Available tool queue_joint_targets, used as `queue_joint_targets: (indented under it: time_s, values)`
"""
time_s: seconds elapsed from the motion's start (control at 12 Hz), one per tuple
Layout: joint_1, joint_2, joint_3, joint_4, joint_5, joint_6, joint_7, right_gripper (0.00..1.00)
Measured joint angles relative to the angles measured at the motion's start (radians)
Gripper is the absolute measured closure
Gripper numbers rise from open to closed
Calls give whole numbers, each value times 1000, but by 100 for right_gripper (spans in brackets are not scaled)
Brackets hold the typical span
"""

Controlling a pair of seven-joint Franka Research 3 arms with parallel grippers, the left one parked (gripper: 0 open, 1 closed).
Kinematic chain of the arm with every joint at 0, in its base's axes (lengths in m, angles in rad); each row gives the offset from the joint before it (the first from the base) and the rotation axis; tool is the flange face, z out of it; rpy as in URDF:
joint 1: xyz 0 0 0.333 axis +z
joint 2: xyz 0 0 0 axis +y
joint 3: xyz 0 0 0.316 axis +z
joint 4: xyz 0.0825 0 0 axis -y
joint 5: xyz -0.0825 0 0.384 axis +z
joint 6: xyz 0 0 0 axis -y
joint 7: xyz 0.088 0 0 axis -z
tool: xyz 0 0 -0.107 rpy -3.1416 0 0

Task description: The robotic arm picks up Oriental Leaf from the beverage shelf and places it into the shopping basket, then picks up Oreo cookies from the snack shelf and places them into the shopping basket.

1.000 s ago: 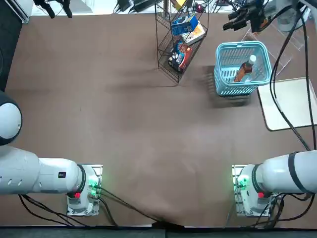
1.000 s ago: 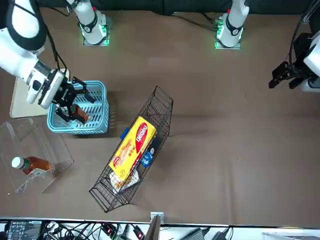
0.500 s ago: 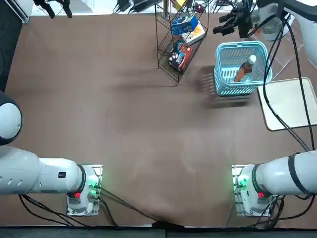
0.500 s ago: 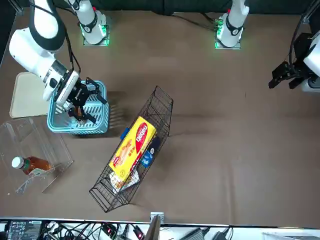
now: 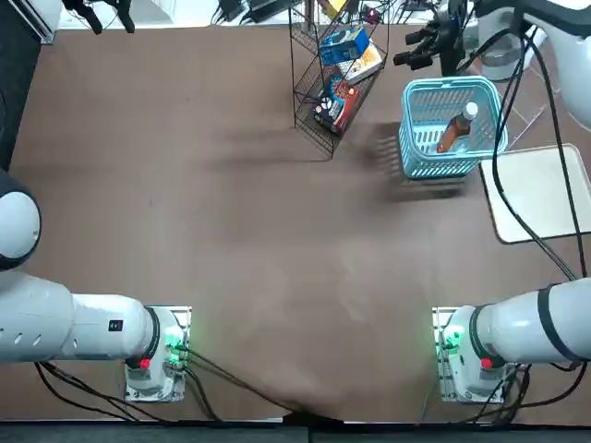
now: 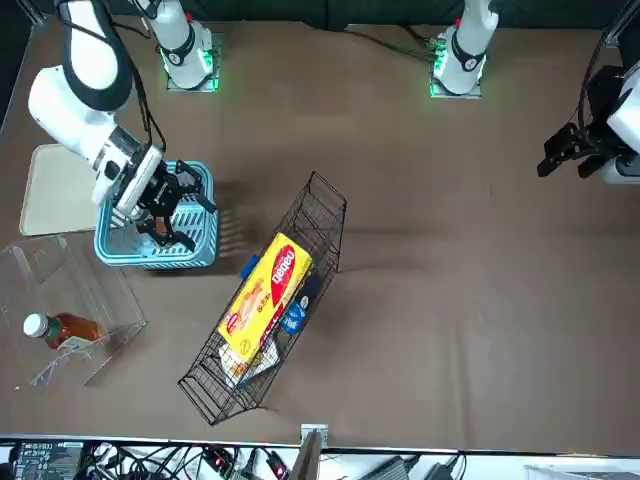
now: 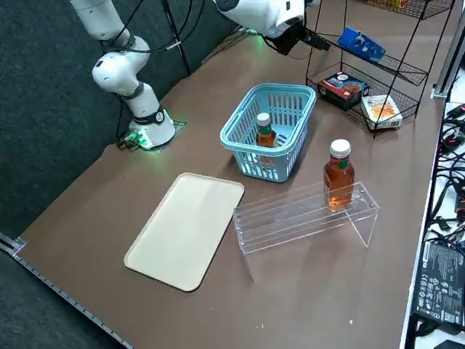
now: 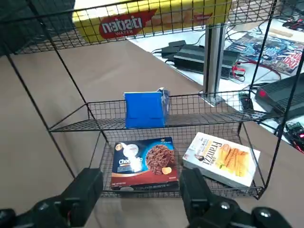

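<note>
At the far right, my right gripper (image 8: pixel 140 197), spread and empty, faces the snack shelf (image 8: pixel 175 121); Oriental Leaf (image 7: pixel 265 132) is basketed, so I should centre on the blue Oreo cookies (image 8: pixel 144 109)

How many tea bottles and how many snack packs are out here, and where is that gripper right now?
Tea bottles: 2, one in the basket, one on the clear stand
Snack packs on the black rack: 4
Total: 6
Right gripper: open, facing the rack
</note>
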Motion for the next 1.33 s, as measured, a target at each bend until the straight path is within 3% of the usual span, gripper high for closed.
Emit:
queue_joint_targets:
  time_s: [0.42,1.33]
  values:
    - [59,47,1,24,47,59,0,0]
    - [149,207,1,200,92,156,1,0]
